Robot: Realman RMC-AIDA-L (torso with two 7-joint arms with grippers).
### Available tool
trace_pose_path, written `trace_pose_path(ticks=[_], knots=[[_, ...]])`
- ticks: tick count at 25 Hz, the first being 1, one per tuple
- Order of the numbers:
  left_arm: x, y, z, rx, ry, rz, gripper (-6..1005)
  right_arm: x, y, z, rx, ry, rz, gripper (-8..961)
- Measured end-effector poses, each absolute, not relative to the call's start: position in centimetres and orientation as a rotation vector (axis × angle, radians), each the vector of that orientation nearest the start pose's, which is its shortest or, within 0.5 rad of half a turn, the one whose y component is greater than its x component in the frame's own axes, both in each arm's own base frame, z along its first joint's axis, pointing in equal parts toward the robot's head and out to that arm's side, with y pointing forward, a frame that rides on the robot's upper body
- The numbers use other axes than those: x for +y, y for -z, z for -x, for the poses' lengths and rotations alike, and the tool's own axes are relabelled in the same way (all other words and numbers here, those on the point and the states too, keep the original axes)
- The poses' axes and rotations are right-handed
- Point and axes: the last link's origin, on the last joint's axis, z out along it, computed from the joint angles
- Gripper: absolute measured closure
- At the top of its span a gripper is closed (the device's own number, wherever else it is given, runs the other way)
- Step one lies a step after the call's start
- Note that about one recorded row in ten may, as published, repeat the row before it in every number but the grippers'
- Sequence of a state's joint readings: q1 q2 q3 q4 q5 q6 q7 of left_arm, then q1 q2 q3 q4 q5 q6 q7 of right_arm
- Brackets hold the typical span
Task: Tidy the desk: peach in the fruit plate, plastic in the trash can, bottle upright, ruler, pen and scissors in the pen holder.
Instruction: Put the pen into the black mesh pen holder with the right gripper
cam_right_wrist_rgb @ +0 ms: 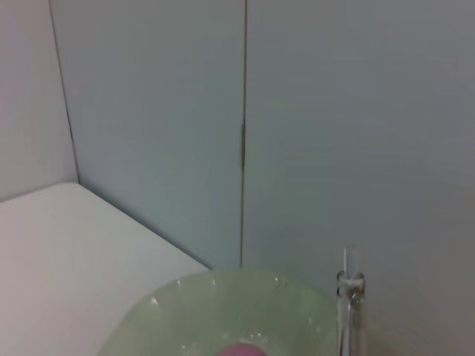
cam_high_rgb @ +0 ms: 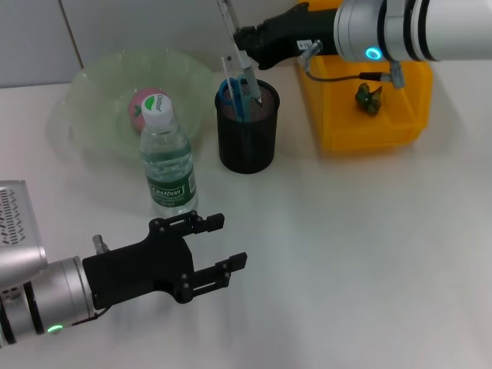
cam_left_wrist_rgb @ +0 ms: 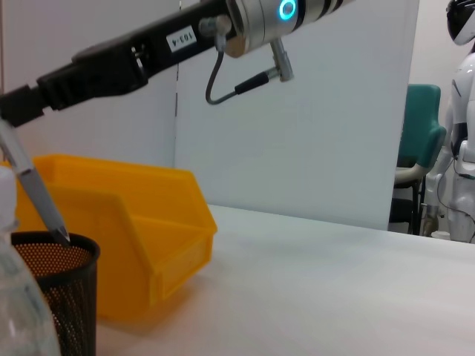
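The pink peach [cam_high_rgb: 144, 104] lies in the green fruit plate [cam_high_rgb: 92, 92]. The water bottle [cam_high_rgb: 166, 157] stands upright in front of the plate. The black mesh pen holder [cam_high_rgb: 246, 142] holds the blue scissors [cam_high_rgb: 227, 92] and a white ruler [cam_high_rgb: 231, 64]. My right gripper [cam_high_rgb: 240, 37] is above the holder, shut on a clear pen [cam_high_rgb: 247, 77] that tilts down with its tip inside the rim. The pen also shows in the left wrist view [cam_left_wrist_rgb: 41, 196] and the right wrist view [cam_right_wrist_rgb: 350, 300]. My left gripper [cam_high_rgb: 223, 244] is open and empty, low over the table in front of the bottle.
A yellow bin [cam_high_rgb: 330, 115] stands right of the holder with a dark scrap of plastic [cam_high_rgb: 369, 98] inside. In the left wrist view the bin [cam_left_wrist_rgb: 148, 230] is just behind the holder [cam_left_wrist_rgb: 70, 297]. A white wall is close behind the table.
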State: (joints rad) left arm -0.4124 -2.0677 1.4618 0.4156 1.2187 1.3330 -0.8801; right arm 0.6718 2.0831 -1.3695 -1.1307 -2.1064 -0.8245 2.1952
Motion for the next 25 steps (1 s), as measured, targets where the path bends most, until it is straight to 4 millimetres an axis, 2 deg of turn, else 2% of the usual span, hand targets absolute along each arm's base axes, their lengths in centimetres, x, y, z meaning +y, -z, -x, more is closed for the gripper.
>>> trace_pose_path(ticks=[6, 14, 23, 25], knots=[[28.5, 7.9, 25.6, -0.324, 0.836, 2.726, 326, 43.7, 1.9, -12.8, 0.537, -0.344, 2.426, 820], [29.0, 7.8, 25.2, -0.32, 0.843, 2.731, 326, 43.8, 2.5, -13.7, 0.562, -0.376, 2.421, 812], [29.1, 7.6, 25.1, -0.322, 0.851, 2.715, 325, 42.2, 2.6, -15.4, 0.549, -0.356, 2.426, 803], [29.2, 7.5, 25.2, -0.323, 0.854, 2.704, 325, 41.5, 2.4, -15.3, 0.537, -0.394, 2.422, 712]])
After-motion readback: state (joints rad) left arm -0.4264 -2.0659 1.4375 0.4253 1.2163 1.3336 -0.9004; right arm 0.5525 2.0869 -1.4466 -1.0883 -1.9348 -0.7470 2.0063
